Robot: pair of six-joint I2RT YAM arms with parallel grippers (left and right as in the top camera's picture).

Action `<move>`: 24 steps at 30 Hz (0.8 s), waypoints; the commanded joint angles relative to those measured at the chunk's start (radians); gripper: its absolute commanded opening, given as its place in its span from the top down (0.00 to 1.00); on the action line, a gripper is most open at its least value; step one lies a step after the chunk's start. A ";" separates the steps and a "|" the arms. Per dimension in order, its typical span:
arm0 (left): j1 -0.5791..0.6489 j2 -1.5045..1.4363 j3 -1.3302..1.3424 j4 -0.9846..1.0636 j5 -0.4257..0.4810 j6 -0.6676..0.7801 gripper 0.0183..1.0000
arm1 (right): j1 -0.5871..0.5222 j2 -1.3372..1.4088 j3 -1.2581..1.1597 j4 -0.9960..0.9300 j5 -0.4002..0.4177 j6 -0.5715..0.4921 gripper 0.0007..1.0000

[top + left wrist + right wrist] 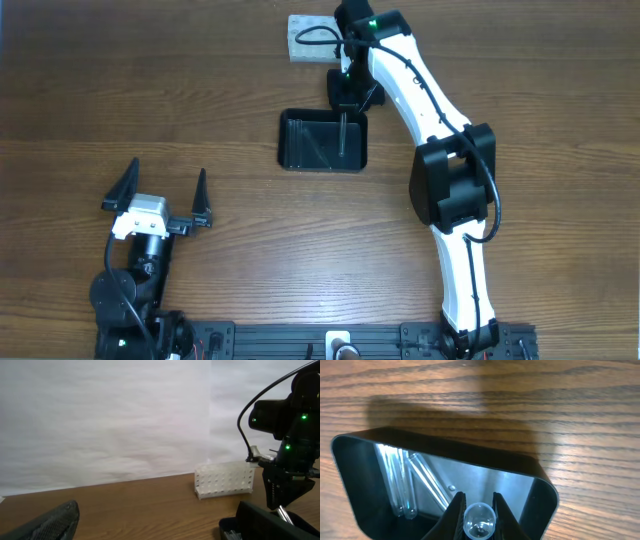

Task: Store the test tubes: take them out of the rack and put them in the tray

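Above the tray (pixel 470 452), we record the right gripper (pixel 479 505), its fingers closed on one test tube (pixel 480 522). More tubes (pixel 405 485) lie inside the tray. The rack (pixel 308 38) stands just beyond the tray. Well apart from the tray, the left gripper (pixel 167 170) has its fingers spread wide and holds nothing.

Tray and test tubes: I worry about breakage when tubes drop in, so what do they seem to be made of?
Tray: probably moulded plastic, black, with rounded corners and a glossy floor that mirrors light. Test tubes lying in it: see-through with bright glints, so glass or clear plastic; the look cannot settle which.
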 commanded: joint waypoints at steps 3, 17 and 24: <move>0.007 -0.009 -0.006 0.003 0.008 0.011 0.00 | 0.025 -0.003 -0.010 -0.013 0.066 0.024 0.98; 0.007 -0.009 -0.006 0.003 0.008 0.011 0.00 | 0.028 -0.003 -0.076 -0.037 0.093 0.025 0.91; 0.007 -0.009 -0.006 0.003 0.008 0.011 0.00 | 0.029 -0.003 -0.075 -0.024 0.093 0.022 0.53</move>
